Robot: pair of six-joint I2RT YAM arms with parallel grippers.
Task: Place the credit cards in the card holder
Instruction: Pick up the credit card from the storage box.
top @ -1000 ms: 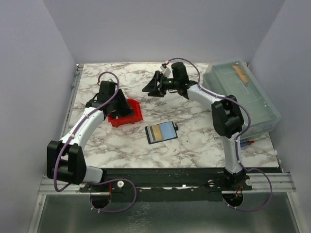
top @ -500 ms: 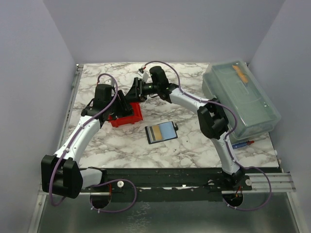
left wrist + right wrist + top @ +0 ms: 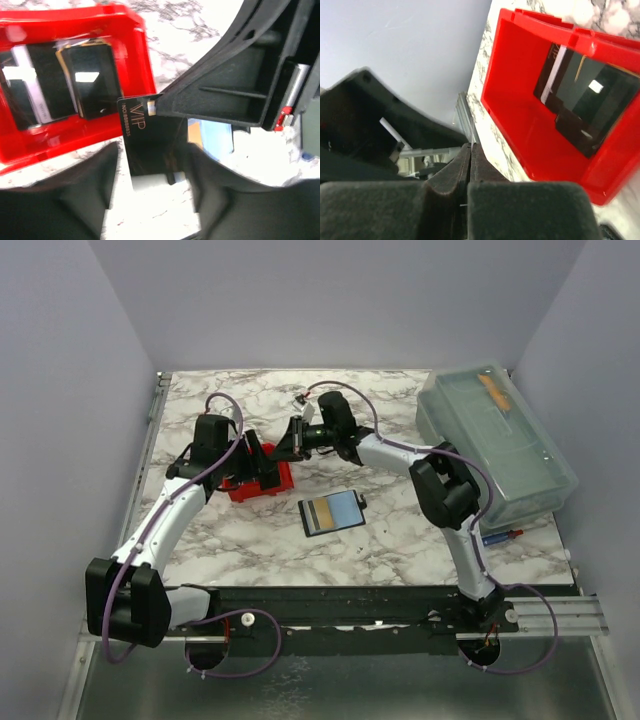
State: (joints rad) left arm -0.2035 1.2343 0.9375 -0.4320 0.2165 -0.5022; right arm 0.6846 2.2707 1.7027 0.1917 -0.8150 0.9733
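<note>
A black credit card marked VIP hangs over the red tray. My right gripper is shut on its upper edge, and the card shows there only as a thin line between the pads. My left gripper is open, its fingers on either side of the card's lower end. More dark credit cards with pale strips lie in the tray. The black card holder lies open mid-table with a yellowish and a light blue card on it. From above, both grippers meet over the tray's right part.
A large translucent lidded box stands along the right side of the table. A small blue and red object lies by its near end. The marble table's back and left edges meet the enclosure walls.
My right gripper swung left to the left gripper and shut on the black card. The left jaws opened wider around it.
</note>
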